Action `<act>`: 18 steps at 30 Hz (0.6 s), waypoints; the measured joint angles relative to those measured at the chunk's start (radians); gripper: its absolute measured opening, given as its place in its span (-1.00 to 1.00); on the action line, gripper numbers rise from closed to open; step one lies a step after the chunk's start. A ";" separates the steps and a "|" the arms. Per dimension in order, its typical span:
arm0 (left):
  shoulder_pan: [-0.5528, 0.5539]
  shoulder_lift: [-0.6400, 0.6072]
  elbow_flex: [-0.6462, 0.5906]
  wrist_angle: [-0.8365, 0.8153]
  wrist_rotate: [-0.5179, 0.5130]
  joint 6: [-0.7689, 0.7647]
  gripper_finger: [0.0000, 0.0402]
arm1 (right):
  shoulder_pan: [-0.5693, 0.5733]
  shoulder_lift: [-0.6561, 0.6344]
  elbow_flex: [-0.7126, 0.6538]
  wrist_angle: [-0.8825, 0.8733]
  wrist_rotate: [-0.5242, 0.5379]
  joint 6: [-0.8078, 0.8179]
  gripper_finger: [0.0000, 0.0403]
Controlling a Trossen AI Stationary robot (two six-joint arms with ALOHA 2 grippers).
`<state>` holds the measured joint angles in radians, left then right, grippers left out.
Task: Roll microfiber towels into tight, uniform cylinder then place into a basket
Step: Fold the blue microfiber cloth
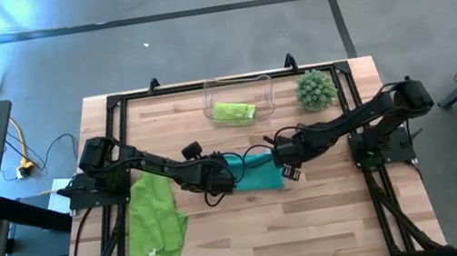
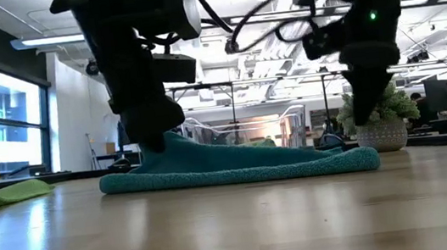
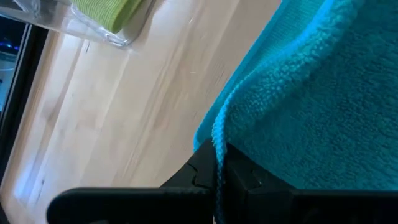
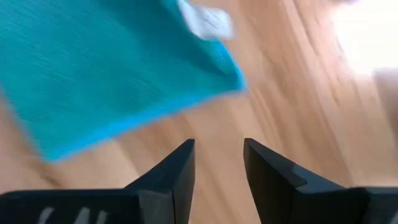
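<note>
1. Towels were our measure of progress, and nearest the table's front edge we saw a fuzzy lime-green microfiber towel (image 1: 155,222) lying crumpled and unrolled at the left, untouched by either arm.
2. At mid-table the fuzzy teal-blue microfiber towel (image 1: 252,173) lay mostly flat on the pale wooden tabletop (image 1: 317,224); we judged its roll barely begun.
3. Our left gripper (image 1: 215,178) was pinched closed on that towel's left edge, lifting it slightly.
4. Our right gripper (image 1: 286,157) hovered by the towel's right end with fingers (image 4: 180,168) parted, holding nothing.
5. Farthest back, the clear rounded plastic basket (image 1: 262,82) held one rolled lime-green towel (image 1: 234,111), so we counted one of three done.
6. Beside it stood a spiky green plant ball (image 1: 315,89).
</note>
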<state>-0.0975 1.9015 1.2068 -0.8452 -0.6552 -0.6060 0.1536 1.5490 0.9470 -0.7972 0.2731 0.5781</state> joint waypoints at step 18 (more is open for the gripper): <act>0.003 -0.001 0.001 0.004 -0.020 0.086 -0.43 | 0.130 0.121 -0.075 0.413 -0.053 0.054 -0.40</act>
<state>-0.0942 1.9007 1.2076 -0.8408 -0.6756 -0.5202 0.2840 1.6697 0.8722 -0.3839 0.2203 0.6319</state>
